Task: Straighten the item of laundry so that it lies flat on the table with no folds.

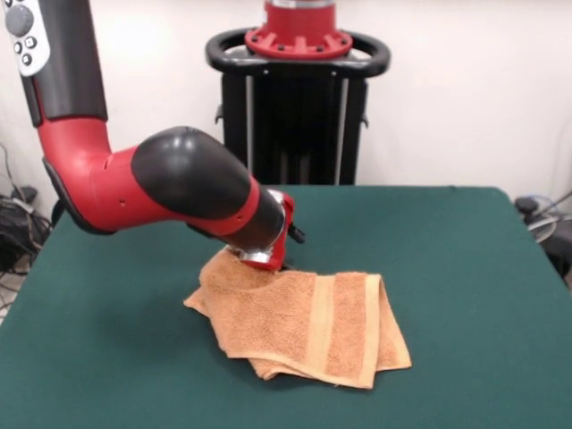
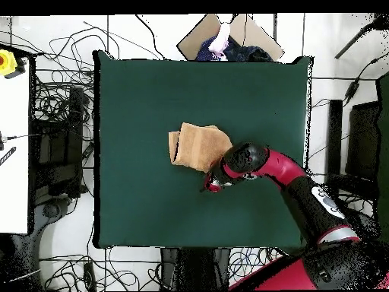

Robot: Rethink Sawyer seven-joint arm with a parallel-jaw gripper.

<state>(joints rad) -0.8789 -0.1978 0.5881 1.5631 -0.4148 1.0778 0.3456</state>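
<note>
The item of laundry (image 1: pixel 304 323) is an orange-tan terry towel lying folded over itself near the middle of the dark green table (image 1: pixel 465 268), with flat woven bands running across its right part. In the overhead view the towel (image 2: pixel 196 146) shows as a folded, layered patch on the table (image 2: pixel 152 91). My gripper (image 1: pixel 264 259) comes down at the towel's far left corner, right at the cloth, and a black fingertip shows past the wrist. Seen from overhead, the gripper (image 2: pixel 212 182) sits at the towel's edge nearest the robot.
The red and black arm (image 1: pixel 170 183) slants in from the upper left over the table. A cardboard box with clothes (image 2: pixel 228 38) lies beyond the far table edge in the overhead view. Cables (image 2: pixel 53 106) cover the floor at the left.
</note>
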